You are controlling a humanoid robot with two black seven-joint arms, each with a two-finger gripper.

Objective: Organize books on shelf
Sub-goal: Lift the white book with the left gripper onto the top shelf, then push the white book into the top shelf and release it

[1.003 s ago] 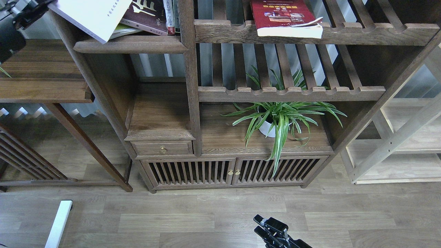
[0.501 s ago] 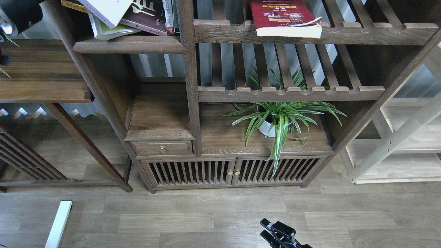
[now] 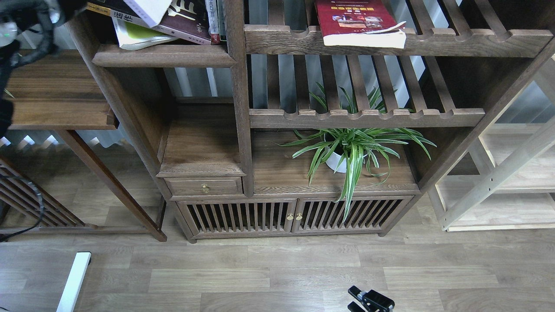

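- A tall dark wooden bookcase (image 3: 238, 130) fills the middle of the head view, standing on a grey-brown plank floor (image 3: 260, 268).
- The shelf (image 3: 162, 55), a solid brown board with a thick moulded front edge, sits in the narrow bay at top left.
- On that shelf lies a loose, tilted pile of books, cut off by the top edge of the view.
- The pale book (image 3: 149, 9) lies slanted on top of the pile, with only its lower corner in view.
- Under it lies a dark maroon book (image 3: 184, 21) with large pale characters.
- The green book (image 3: 136, 35) lies lowest at the left, its pages fanned towards the front.
- A few narrow spines (image 3: 214, 19) stand upright at the right end of the shelf, against the post.
- The red book (image 3: 355, 21) lies flat and apart from the rest, on the slatted rack (image 3: 455, 41) to the right, its page edges over the front rail.
- A spider plant (image 3: 353, 149) in a white pot stands on a lower ledge, under a second slatted rack.
- The left arm enters at the top left corner; the left gripper (image 3: 65, 5) is a dark shape just beside the pile, and I cannot tell whether its fingers are spread or closed.
- The right gripper (image 3: 368, 301) shows at the bottom edge, over the floor and well apart from the bookcase; its fingers are parted and hold nothing.
- A side table (image 3: 56, 95) stands to the left.
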